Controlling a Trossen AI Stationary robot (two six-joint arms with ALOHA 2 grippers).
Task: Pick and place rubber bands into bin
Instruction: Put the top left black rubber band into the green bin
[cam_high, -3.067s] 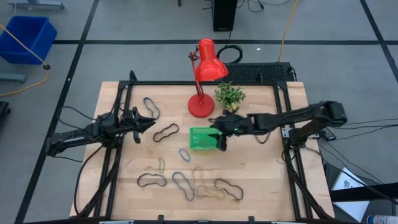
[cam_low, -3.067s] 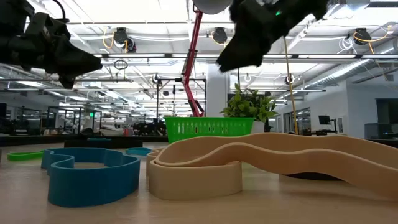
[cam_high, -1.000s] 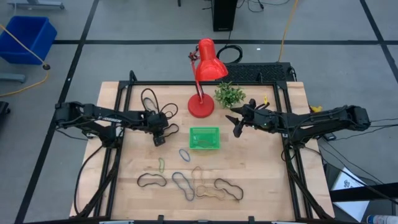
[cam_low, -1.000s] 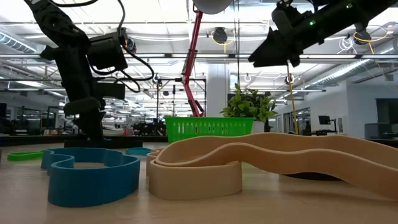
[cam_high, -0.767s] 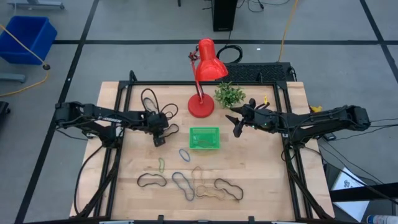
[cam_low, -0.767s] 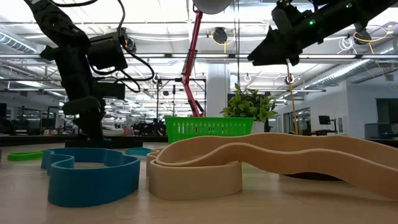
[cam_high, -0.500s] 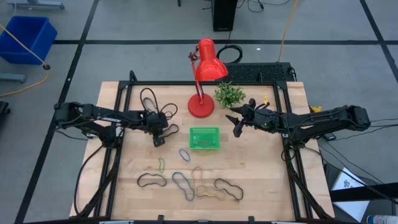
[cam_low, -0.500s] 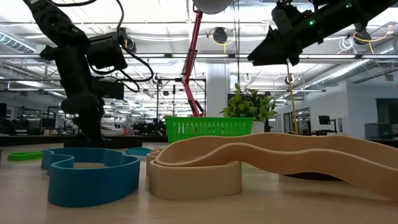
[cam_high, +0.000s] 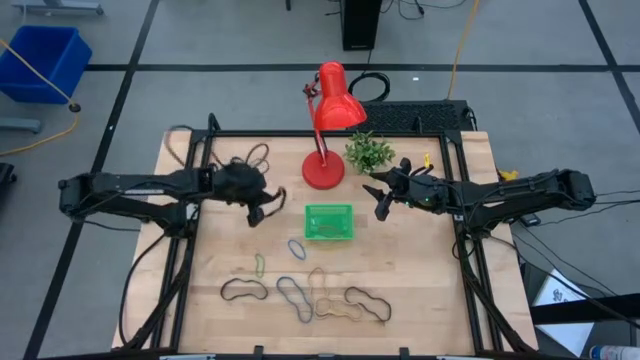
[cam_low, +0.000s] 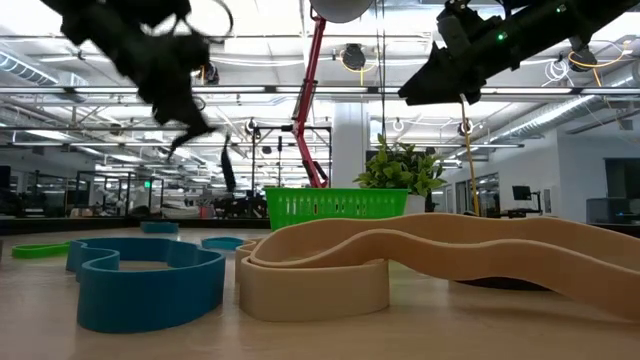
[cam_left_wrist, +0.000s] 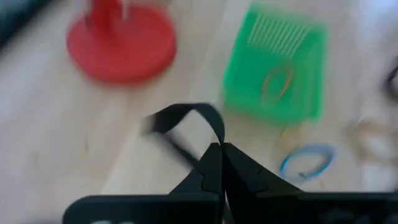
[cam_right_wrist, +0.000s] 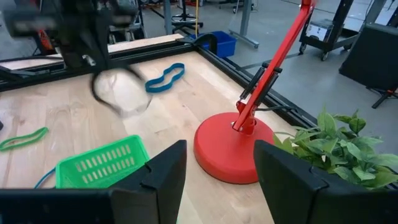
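The left gripper (cam_high: 262, 208) hangs above the surface (cam_high: 420, 290) with its fingers (cam_left_wrist: 214, 163) pinched together on 1 black rubber band (cam_left_wrist: 186, 118), whose loop bulges out ahead of the fingertips and droops clear of the wood. The green bin (cam_high: 329, 221) lies beyond those fingers, near but not yet under them; in the left wrist view it sits forward and off to 1 side of the fingertips, with 1 tan band (cam_left_wrist: 277, 82) already resting inside it. You read the coming move as a short carry across to the bin, so the relation that counts is this: the held band's long axis trails from the fingers toward the red lamp's base, off to the side of the bin, and the loop should be brought over the opening before release, or the floppy end may catch on the rim.

The right gripper (cam_high: 380, 203) waits on the far side of the bin from the left fingers, beside the red lamp (cam_high: 322, 172) and the small plant (cam_high: 369, 152), with its fingers spread apart and holding nothing. The left arm already carries the load.

A blue band (cam_high: 296, 248) lies just beside the bin; the remaining bands (cam_high: 320, 300) lie well apart from both sets of fingers.
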